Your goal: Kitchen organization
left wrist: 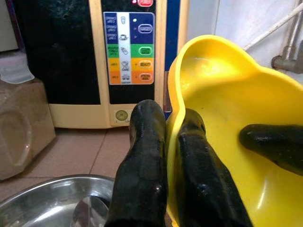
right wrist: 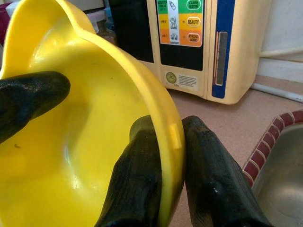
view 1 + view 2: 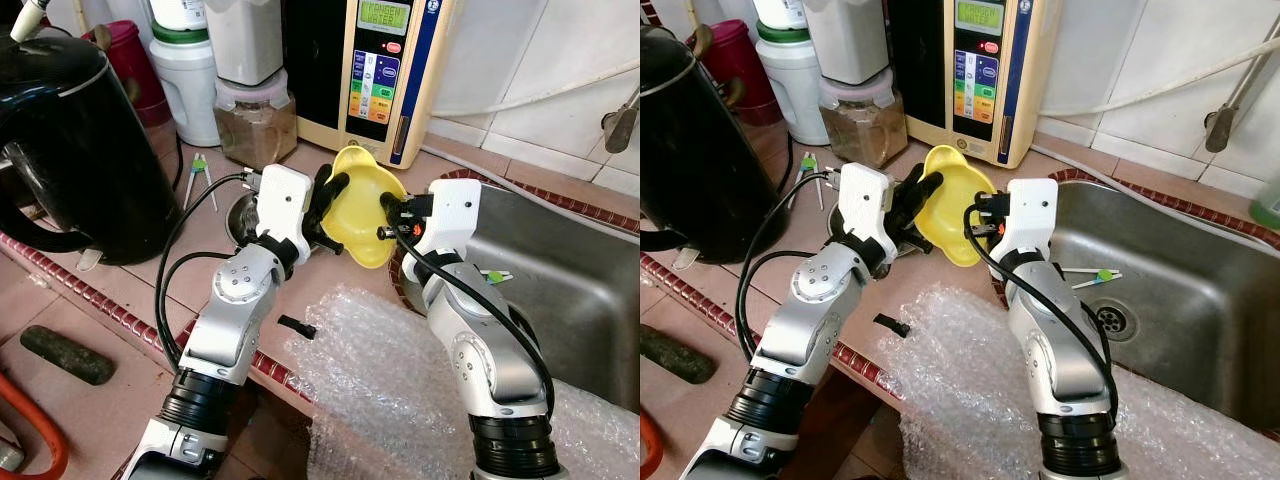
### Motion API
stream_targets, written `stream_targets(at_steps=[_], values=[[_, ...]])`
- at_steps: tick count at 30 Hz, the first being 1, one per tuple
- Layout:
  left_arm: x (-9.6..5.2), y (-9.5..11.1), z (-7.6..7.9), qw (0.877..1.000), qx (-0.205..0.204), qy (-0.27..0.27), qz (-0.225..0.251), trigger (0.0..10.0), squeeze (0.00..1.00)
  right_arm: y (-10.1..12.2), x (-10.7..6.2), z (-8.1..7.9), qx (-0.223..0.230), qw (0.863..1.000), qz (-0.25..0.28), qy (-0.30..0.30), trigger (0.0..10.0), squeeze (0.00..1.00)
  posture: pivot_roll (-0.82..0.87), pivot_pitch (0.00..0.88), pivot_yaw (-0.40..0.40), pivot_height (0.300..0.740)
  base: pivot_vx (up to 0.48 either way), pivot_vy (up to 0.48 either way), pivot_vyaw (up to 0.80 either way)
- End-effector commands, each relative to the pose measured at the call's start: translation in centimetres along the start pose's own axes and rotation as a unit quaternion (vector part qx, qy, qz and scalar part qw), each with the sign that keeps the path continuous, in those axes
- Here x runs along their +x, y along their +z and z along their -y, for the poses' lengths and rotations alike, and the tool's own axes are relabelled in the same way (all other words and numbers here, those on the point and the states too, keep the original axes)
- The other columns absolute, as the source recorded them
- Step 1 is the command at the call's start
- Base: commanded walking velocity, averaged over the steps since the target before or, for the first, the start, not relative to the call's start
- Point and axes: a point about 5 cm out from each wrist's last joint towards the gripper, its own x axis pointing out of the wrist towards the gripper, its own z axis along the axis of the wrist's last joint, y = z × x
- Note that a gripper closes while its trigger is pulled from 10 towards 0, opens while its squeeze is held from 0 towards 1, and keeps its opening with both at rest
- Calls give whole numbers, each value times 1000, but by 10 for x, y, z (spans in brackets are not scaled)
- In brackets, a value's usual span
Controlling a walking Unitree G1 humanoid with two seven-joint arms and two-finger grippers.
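Note:
A yellow plastic bowl with a pouring lip hangs tilted above the counter, in front of the cream water purifier. Both grippers hold it. My left gripper is shut on its left rim, one finger inside and one outside, as the left wrist view shows. On the opposite rim my right gripper is shut too, its fingers pinching the yellow wall. The bowl's inside looks empty and slightly stained.
A steel bowl sits on the counter below the left gripper. A black kettle stands at the left; a brown-filled jar and a white jug stand behind. The steel sink is on the right, with bubble wrap in front.

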Motion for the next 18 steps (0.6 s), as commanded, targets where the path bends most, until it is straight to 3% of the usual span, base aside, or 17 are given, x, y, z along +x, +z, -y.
stream_targets(at_steps=[1,11,18], values=[[1,15,1,999,5,-10,33,10000,1000,-13,-2,-1,-6,999,-34,9,0,0,28,109,-8,740,0,0,0],[-1,12,5,999,-8,-20,27,10000,1000,-11,-4,18,28,997,-28,-61,0,0,0,112,14,740,0,0,0],[-1,10,5,999,-4,-39,12,10000,1000,-7,-9,46,29,987,-4,-157,0,0,-1,115,57,740,0,0,0]])
